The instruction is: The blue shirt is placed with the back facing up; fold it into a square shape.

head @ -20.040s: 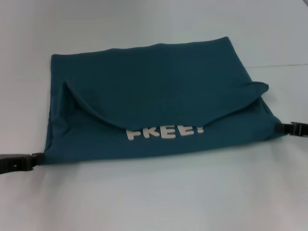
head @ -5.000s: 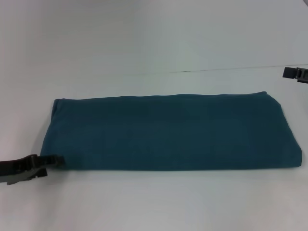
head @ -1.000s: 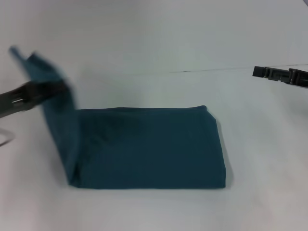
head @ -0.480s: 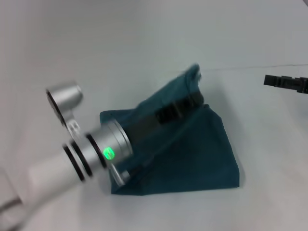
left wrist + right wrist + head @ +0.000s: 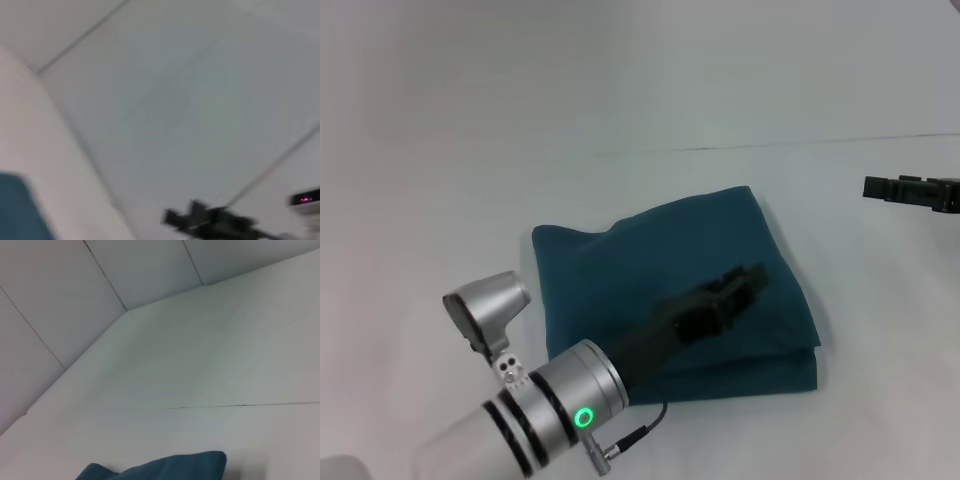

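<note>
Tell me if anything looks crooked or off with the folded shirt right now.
The blue shirt is folded over but askew: its top layer sits at an angle, leaving a strip of the lower layer showing along the near edge. The left hand is over it.

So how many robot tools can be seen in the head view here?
2. The left tool lies over the right side of the folded dark teal-blue knit shirt; the right tool hovers off to the shirt's right, clear of it.

plain white table (image 5: 620, 90), thin dark seam across its far part; folded blue shirt (image 5: 620, 270) lying on it
</note>
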You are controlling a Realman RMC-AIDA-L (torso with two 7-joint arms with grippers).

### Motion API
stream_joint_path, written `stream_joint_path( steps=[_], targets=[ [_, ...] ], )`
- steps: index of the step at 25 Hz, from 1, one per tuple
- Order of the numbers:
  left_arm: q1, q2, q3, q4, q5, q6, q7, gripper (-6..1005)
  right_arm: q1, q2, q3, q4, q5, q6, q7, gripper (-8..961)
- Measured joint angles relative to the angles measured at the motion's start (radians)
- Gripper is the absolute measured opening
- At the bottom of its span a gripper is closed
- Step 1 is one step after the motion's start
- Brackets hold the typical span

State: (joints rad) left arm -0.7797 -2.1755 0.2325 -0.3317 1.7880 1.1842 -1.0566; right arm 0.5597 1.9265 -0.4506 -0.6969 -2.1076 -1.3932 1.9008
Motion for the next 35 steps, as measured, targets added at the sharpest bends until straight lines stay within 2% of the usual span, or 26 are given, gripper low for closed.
stream_joint_path(
  steps=[3, 7, 11, 15, 18, 21, 23, 27, 31, 35],
  targets=[
    [0.016, 0.004, 0.0, 0.055, 0.07, 0.133, -0.037, 260, -0.001, 0.0, 0.0, 0.004, -0.001, 0.007, 0.006, 899],
    [0.057, 0.008, 0.004, 0.236, 0.101, 0.345, -0.182, 443, -0.004, -0.004, -0.002, 0.006, -0.014, 0.007, 0.056, 899],
    [0.11, 0.009, 0.004, 0.437, 0.099, 0.476, -0.289, 565, 0.0, -0.007, -0.022, 0.009, -0.069, 0.001, 0.138, 900],
    [0.172, 0.016, -0.011, 0.609, 0.088, 0.546, -0.339, 686, 0.006, -0.008, -0.079, 0.025, -0.109, -0.01, 0.218, 900],
    [0.214, 0.038, 0.006, 0.696, 0.094, 0.556, -0.375, 795, 0.009, -0.007, -0.119, 0.063, -0.11, -0.016, 0.249, 899],
    [0.25, 0.068, 0.034, 0.735, 0.097, 0.57, -0.384, 905, 0.016, 0.007, -0.122, 0.098, -0.107, -0.011, 0.24, 899],
    [0.273, 0.082, 0.05, 0.765, 0.099, 0.593, -0.382, 912, 0.02, 0.02, -0.123, 0.106, -0.106, 0.001, 0.237, 898],
    [0.304, 0.083, 0.076, 0.819, 0.101, 0.613, -0.385, 922, 0.026, 0.041, -0.117, 0.101, -0.105, 0.011, 0.231, 899],
    [0.317, 0.079, 0.082, 0.825, 0.102, 0.615, -0.388, 923, 0.031, 0.035, -0.114, 0.101, -0.104, 0.016, 0.234, 899],
    [0.319, 0.077, 0.083, 0.819, 0.102, 0.613, -0.397, 923, 0.032, 0.02, -0.113, 0.099, -0.104, 0.014, 0.238, 899]
  ],
)
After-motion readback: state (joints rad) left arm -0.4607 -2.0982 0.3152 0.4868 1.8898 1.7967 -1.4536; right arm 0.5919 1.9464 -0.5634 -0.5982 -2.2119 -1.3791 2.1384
